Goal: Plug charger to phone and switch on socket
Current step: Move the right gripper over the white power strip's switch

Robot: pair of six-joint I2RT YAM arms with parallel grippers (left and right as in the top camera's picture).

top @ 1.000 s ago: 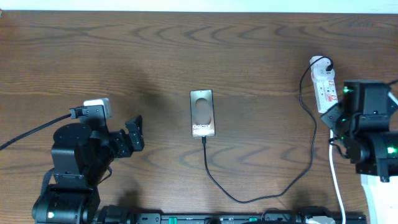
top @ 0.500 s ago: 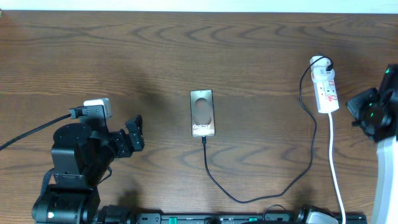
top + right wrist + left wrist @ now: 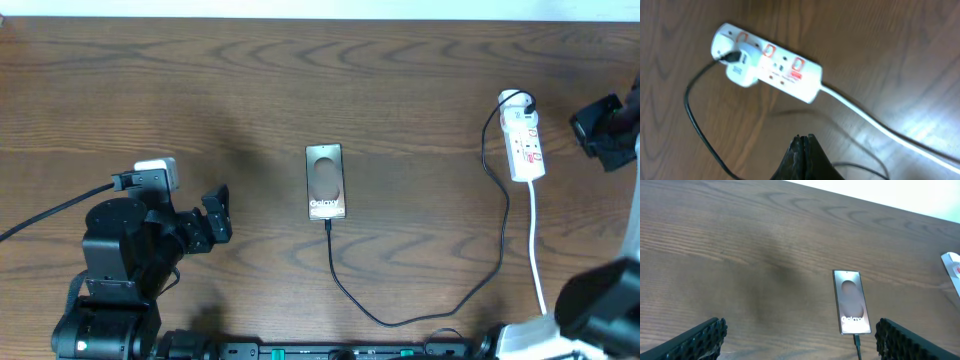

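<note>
The phone is a slim flat rectangle with a glossy silver-grey face that mirrors a darker oval. White "Galaxy" lettering sits at its near short end. It lies flat near the middle of the worktop, a brown wood surface with strong wavy grain and a dull sheen. A pale strip runs along the worktop's far edge.

The charger is a thin black cable. Its small connector tip meets the phone's near short edge. From there the cable loops toward the front and then up to the right of the phone.

There it reaches the socket, well apart from the phone. This is a short white plastic strip with rounded ends and red marks along its face. A blocky white plug is seated at its far end, and a thicker white cord leaves the near end.

The left gripper sits left of the phone and a little nearer the front. Its black ribbed fingers are spread wide apart and hold nothing.

The right gripper is farther right of the phone than the socket. Its dark fingers are pressed together into a point, off the strip.
</note>
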